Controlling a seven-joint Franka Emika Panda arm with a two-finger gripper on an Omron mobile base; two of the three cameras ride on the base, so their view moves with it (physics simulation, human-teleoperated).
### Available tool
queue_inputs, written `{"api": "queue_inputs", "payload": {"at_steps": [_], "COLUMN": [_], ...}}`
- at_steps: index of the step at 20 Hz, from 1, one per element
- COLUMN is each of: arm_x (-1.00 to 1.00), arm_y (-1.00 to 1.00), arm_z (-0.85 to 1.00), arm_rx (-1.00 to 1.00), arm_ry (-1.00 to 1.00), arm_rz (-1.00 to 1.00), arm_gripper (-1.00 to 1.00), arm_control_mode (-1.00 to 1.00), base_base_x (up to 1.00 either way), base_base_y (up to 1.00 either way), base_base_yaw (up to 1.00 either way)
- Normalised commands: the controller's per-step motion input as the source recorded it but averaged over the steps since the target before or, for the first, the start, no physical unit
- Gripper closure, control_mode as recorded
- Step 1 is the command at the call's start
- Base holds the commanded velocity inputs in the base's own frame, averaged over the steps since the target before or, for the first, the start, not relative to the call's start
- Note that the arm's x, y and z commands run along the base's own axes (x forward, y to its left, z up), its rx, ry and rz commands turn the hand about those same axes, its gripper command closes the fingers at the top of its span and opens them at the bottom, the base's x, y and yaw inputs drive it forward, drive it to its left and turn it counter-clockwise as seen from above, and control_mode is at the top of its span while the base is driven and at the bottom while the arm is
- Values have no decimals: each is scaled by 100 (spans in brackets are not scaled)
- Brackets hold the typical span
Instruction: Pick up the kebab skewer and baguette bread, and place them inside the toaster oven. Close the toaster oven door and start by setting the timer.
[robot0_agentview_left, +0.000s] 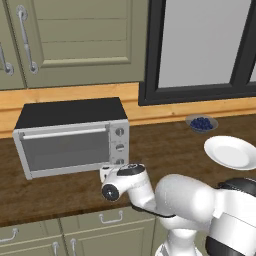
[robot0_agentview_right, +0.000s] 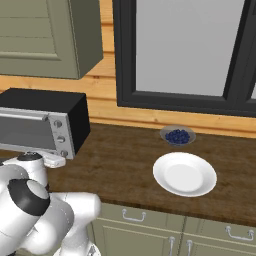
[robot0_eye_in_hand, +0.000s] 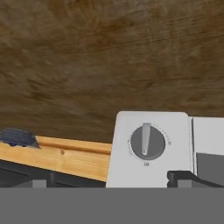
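The toaster oven (robot0_agentview_left: 70, 135) stands on the counter's left side with its glass door (robot0_agentview_left: 65, 146) shut. Three knobs run down its right side, and the lowest knob (robot0_agentview_left: 120, 161) shows in the hand view as a small grey dial (robot0_eye_in_hand: 147, 141). My gripper (robot0_eye_in_hand: 109, 180) hovers just in front of that knob, open, its dark fingertips (robot0_eye_in_hand: 183, 177) wide apart with nothing between them. From the right base view the hand (robot0_agentview_right: 52, 160) sits at the oven's (robot0_agentview_right: 42, 122) lower front corner. The kebab skewer and the baguette bread are out of view.
A white plate (robot0_agentview_left: 231, 151) (robot0_agentview_right: 185, 173) lies bare on the wooden counter to the right. Behind it stands a small bowl of dark blue berries (robot0_agentview_left: 201, 123) (robot0_agentview_right: 177, 136). Cabinets hang above the oven, and a dark-framed window rises at the back right.
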Motion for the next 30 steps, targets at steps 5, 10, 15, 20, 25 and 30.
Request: {"api": "queue_inputs", "payload": {"at_steps": [5,10,15,20,25,30], "arm_x": [23,24,8,2,14,10], "arm_y": [-1,-1,0,0,0,0], "arm_z": [-7,-2,-11,-12,-3,-7], "arm_rx": [-1,-2,-3,-3,-2,-2], "arm_ry": [0,0,0,0,0,0], "arm_rz": [0,0,0,0,0,0], "arm_gripper": [-100,-100,-100,-100,-100,-100], "arm_control_mode": [-100,-100,-100,-100,-100,-100], "base_base_x": [0,0,0,0,0,0], "base_base_y": [0,0,0,0,0,0], "base_base_yaw": [0,0,0,0,0,0]}}
